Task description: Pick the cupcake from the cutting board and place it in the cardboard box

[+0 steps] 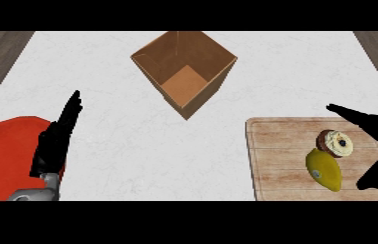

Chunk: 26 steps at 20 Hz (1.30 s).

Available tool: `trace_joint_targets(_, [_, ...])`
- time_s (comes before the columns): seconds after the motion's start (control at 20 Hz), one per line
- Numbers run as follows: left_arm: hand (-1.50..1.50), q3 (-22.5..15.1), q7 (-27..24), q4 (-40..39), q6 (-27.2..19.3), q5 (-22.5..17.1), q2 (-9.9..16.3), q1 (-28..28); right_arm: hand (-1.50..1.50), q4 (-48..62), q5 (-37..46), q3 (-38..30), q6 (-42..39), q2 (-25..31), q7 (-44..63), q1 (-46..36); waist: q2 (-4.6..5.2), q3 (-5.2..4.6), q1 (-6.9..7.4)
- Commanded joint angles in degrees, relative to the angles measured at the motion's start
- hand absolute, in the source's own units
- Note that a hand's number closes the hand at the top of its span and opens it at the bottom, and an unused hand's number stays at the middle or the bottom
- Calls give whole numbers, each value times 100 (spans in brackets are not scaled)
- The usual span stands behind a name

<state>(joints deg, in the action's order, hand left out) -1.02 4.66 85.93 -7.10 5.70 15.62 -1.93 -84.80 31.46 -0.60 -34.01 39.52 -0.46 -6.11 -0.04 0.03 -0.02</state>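
Wooden board (pixel 284 153) carries the cupcake (pixel 337 143) and a lemon (pixel 325 170); right hand (pixel 358 119) spread above it, left hand (pixel 57 135) straight-fingered, box (pixel 215 63) apart.

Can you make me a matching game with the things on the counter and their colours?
Things:
1. cardboard box
2. cupcake
3. lemon
4. mat under the left robot hand

Colours:
A. yellow
B. red
C. brown, open on top
D. white icing on a dark base

Pairs: 1-C, 2-D, 3-A, 4-B. The mat is the red one.
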Motion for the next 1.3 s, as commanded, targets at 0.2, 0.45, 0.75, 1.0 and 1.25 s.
trace_joint_targets(0.2, [0,-137,116,301,-92,383,-406,293,-150,276,555,-38,157,-532,-216,-9,2,-3,6])
trace_joint_targets(0.45, [0,190,83,229,285,333,-262,161,-150,739,956,-131,187,-649,-594,-271,4,-3,15])
trace_joint_targets(0.75, [0,350,-96,75,291,393,-388,148,-150,913,1225,-216,51,-684,-713,-245,3,-4,8])
trace_joint_targets(1.0, [0,548,-481,-215,460,272,-350,133,150,660,1473,-120,475,-845,-952,5,5,-4,1])
trace_joint_targets(1.25, [0,235,304,692,308,571,-452,388,150,352,1754,-299,1090,-872,-764,-144,-6,-3,11])
